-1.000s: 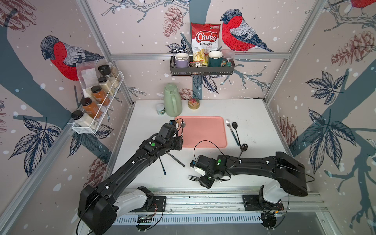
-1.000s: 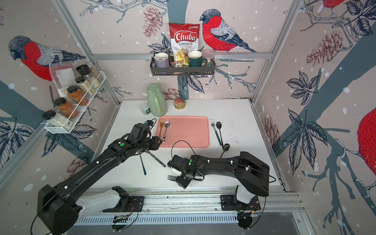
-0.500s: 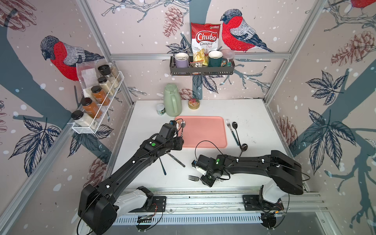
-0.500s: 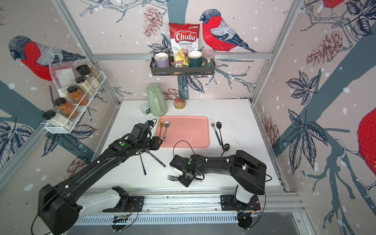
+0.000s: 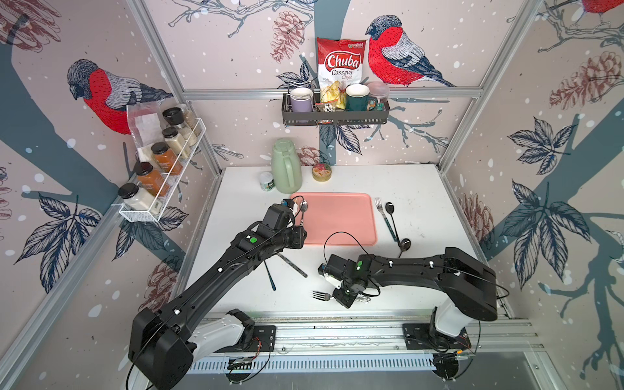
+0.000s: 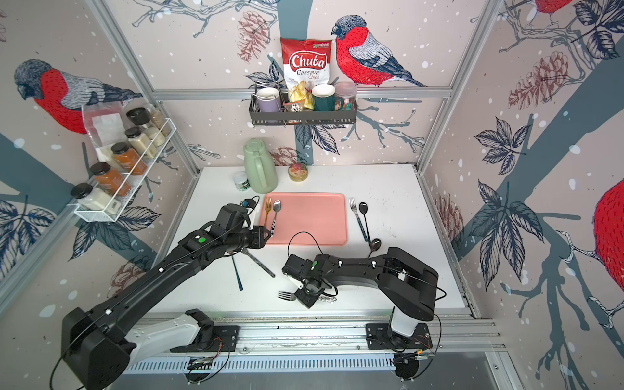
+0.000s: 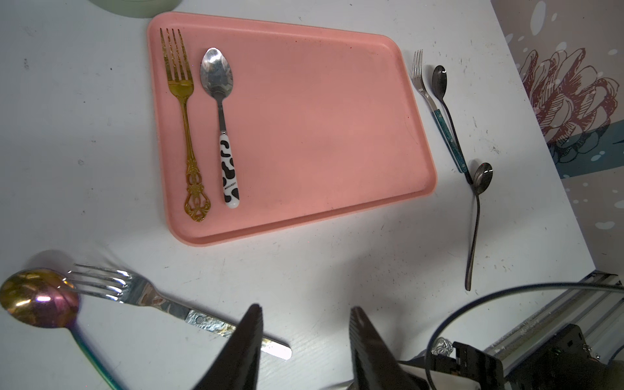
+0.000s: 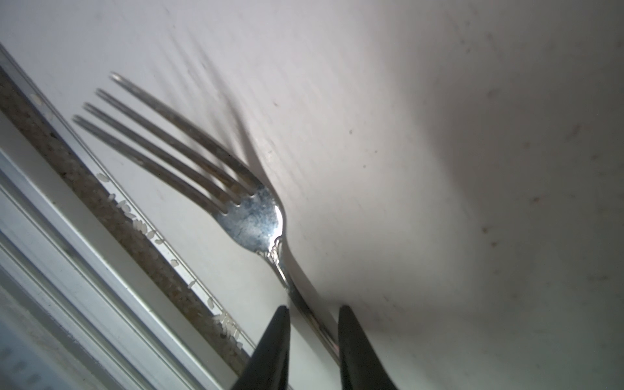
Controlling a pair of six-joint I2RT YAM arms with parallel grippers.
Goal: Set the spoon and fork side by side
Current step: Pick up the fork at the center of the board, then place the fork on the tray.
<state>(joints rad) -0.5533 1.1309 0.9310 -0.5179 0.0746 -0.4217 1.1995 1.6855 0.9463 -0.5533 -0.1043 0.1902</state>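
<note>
A silver fork lies near the table's front edge, tines pointing left. My right gripper is low over it, fingers straddling the handle with a gap still showing on one side. My left gripper hovers open and empty by the pink tray's near left corner. A gold fork and a cow-patterned spoon lie parallel on the tray. Below the left arm an iridescent spoon and a silver fork lie crossed.
Right of the tray lie a teal-handled fork, a black spoon and another dark spoon. A green jug, small jar and tin stand at the back. The metal rail runs close beside the front fork.
My right gripper's fingers have narrowed around the front fork's handle. The fork has not moved. The left arm has stayed where it was.
</note>
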